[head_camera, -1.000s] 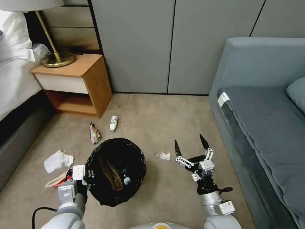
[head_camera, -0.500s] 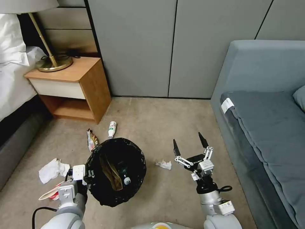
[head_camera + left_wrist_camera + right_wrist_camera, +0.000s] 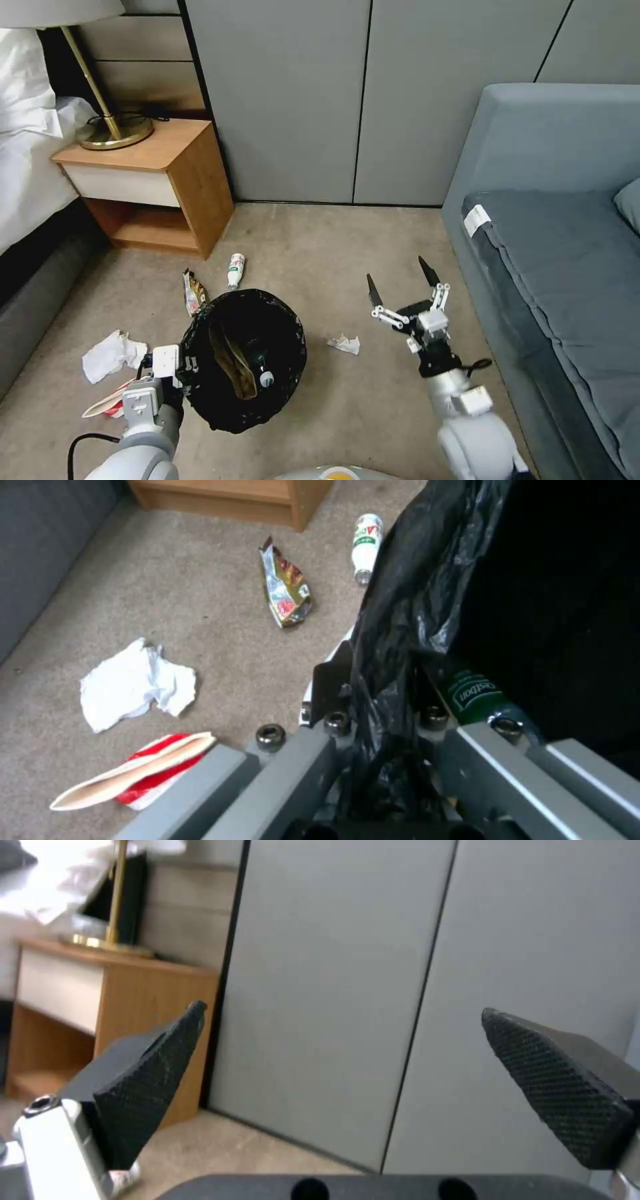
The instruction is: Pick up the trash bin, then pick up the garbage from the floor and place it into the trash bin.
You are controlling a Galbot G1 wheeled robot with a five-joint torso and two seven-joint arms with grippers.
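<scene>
Left hand (image 3: pixel 175 371): gripping the rim of the bin (image 3: pixel 245 360), fingers pinched on the wall and the black bag (image 3: pixel 400 645) folded over it; it is carrying the bin low, mouth up, beside the litter, so that a drop needs only a short reach.
Bin: hanging from the left hand in front of the robot, between the two arms; a tan paper bag (image 3: pixel 233 363) and a bottle with a green label (image 3: pixel 477 695) are already lying inside.
Right hand (image 3: pixel 403 285): empty, fingers spread wide and pointing forward above the floor (image 3: pixel 347 253), past the small tissue (image 3: pixel 344 344); judged to be on the move for a pick.
Small tissue: lying on the floor between the bin and the right hand, the piece nearest that hand.
Bottle (image 3: pixel 235 270) and wrapper (image 3: pixel 193 293): lying side by side on the floor just beyond the bin, near the nightstand (image 3: pixel 150 180).
Large tissue (image 3: pixel 110 353) and carton (image 3: pixel 110 400): lying on the floor at the left, beside the left arm.
Progress: bin in hand and part filled; five pieces remaining on the floor.
</scene>
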